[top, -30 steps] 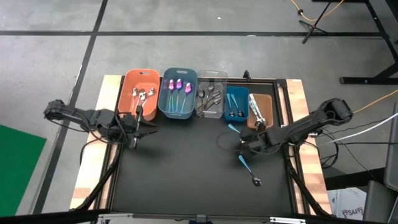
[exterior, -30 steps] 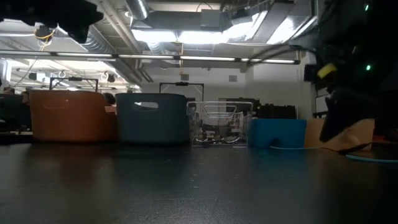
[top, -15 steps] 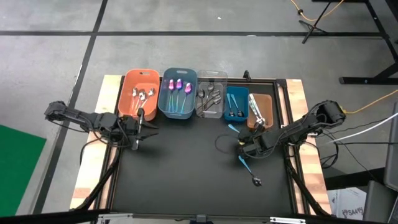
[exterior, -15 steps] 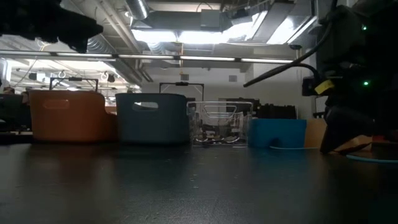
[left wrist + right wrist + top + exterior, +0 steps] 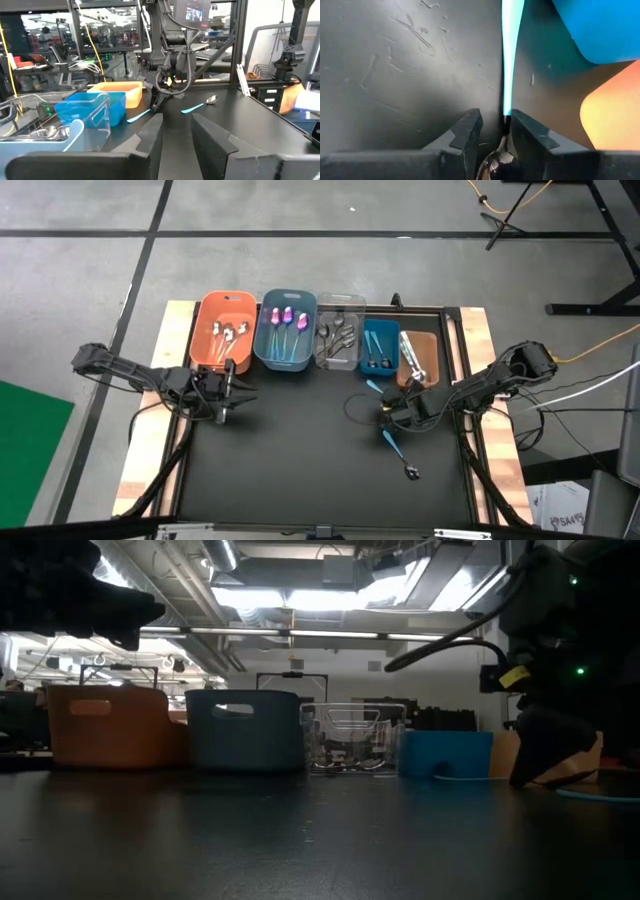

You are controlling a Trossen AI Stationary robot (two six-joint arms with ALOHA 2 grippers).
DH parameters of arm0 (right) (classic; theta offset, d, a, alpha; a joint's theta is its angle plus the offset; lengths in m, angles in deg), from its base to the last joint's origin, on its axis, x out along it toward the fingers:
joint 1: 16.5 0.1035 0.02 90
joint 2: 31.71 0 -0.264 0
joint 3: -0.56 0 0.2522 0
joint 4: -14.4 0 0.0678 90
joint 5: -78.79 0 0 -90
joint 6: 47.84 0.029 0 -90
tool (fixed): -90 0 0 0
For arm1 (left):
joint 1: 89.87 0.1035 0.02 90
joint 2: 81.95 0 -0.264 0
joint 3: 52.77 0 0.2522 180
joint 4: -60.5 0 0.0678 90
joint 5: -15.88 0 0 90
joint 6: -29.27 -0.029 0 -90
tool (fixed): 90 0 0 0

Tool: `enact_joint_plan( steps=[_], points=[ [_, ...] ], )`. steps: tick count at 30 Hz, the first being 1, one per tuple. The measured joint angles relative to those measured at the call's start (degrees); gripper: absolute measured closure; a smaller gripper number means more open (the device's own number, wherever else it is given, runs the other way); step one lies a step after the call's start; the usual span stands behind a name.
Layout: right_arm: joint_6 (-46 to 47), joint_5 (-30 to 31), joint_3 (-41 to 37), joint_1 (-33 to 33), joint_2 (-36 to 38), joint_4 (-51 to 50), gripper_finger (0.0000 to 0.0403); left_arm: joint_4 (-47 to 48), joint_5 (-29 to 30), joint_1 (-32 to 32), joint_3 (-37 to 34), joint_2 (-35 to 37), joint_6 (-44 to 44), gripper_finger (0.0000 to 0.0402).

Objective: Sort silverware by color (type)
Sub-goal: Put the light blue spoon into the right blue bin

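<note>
A black table with pale wooden edges holds five bins: orange, grey-blue, clear, blue and brown. Purple-bowled spoons lie in the grey-blue bin; a teal-handled silver spoon lies at lower right.

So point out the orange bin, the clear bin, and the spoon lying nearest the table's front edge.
orange bin (image 5: 203, 316): high view, left rim.
clear bin (image 5: 341, 301): high view, far rim.
spoon (image 5: 412, 471): high view, bowl.

Five bins rowed behind; two spoons before.
</note>
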Motion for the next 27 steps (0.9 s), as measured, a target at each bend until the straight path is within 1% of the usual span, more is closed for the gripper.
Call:
enact_joint_plan(
  steps=[8, 10, 23, 27],
  points=[
    [-0.20, -1.30, -0.02, 0.02, 0.00, 1.73, 0.0288, 0.64, 0.02, 0.01, 0.00, -0.02, -0.18, 0.0305],
    [-0.20, -1.51, 0.00, 0.02, 0.00, 1.90, 0.0294, 0.57, 0.02, 0.01, 0.00, 0.00, -0.18, 0.0305],
    [-0.24, -2.93, 0.00, -0.37, -0.07, 2.10, 0.0393, 0.62, 0.02, 0.01, 0.02, -0.02, -0.18, 0.0305],
    [-0.26, -3.81, 0.00, -0.33, -0.04, 2.29, 0.0397, 0.62, 0.02, -0.01, 0.02, -0.02, -0.18, 0.0305]
  ],
)
